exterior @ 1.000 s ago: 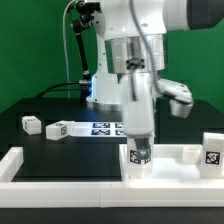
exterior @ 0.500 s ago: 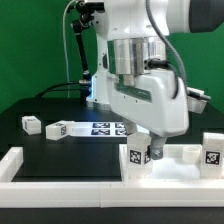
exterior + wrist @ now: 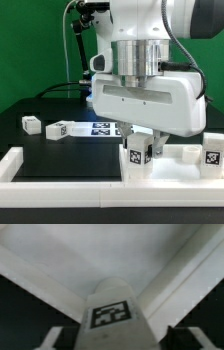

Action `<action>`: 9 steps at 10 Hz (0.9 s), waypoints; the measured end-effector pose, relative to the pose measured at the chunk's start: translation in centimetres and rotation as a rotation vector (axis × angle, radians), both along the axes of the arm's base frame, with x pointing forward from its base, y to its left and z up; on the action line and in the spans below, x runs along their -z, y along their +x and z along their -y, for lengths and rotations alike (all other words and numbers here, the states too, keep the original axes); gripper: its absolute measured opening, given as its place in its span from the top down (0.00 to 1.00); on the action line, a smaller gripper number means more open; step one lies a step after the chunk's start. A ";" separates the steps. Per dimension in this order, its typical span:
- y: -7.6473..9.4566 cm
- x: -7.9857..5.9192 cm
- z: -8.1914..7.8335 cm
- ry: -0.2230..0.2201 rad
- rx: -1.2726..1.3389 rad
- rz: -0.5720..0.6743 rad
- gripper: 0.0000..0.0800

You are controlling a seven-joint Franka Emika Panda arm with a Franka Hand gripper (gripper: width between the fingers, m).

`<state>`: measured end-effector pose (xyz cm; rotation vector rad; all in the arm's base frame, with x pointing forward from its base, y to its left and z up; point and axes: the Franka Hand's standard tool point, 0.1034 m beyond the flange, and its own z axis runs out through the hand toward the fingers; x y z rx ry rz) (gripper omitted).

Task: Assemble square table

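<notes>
Front edge, exterior view: a long white border bar [image 3: 60, 175] is seen lying across the black table [image 3: 40, 145]. Just behind it, toward the exterior view's right, the square panel [image 3: 175, 168] lies flat with its rim up.

An upright leg [image 3: 136, 155] is seen standing at the panel's near corner on the exterior view's left, tag facing the camera. The gripper [image 3: 141, 143] is lowered over it from above, under the arm's wide white wrist housing.

Shown only in the wrist view: the upright leg [image 3: 113, 308] sits centred between the two fingers [image 3: 58, 339], with the panel's [image 3: 110, 252] rimmed corner behind it. Dark strips are visible between leg and fingers, but the picture is blurred. The leg is not yet clamped.

Shown only in the exterior view: a second leg [image 3: 211, 150] stands at the panel's right edge. Further back, two loose legs [image 3: 30, 124] [image 3: 60, 128] lie on the table at left, the marker board [image 3: 100, 127] just beside them.
</notes>
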<state>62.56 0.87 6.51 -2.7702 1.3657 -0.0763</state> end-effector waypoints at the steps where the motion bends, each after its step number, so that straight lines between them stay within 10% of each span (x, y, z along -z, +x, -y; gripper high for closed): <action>1: 0.0 0.0 0.0 0.010 0.110 -0.003 0.64; 9: 0.1 0.1 -0.1 0.120 0.892 -0.015 0.64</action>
